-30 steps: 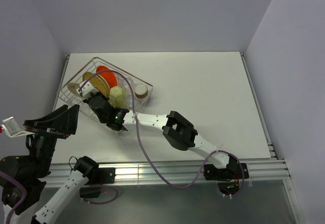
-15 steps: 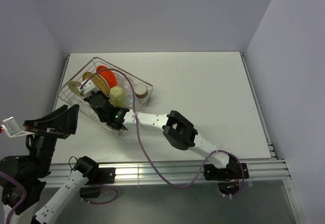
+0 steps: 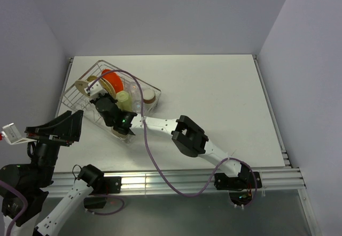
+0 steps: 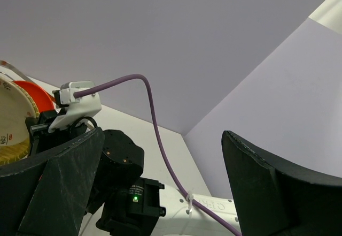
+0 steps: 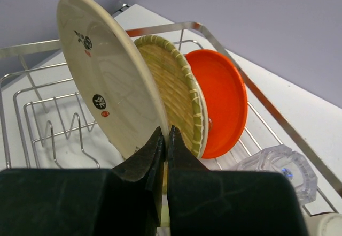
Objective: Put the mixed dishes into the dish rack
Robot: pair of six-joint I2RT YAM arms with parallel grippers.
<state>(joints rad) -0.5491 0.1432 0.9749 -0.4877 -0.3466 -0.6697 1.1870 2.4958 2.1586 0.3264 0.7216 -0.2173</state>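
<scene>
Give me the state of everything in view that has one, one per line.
dish rack: partly loaded.
cream patterned plate: held by the right gripper, leaning.
tan woven plate: on edge beside it.
orange plate: on edge, next along.
clear glass: in the rack, seemingly sideways.
left gripper: open, empty.
right gripper: shut on the cream patterned plate's lower edge.

A cream plate (image 5: 107, 81) is in the right gripper; a woven plate (image 5: 173, 94) and orange plate (image 5: 224, 105) stand upright side by side in the wire rack (image 5: 160, 28), far left.
</scene>
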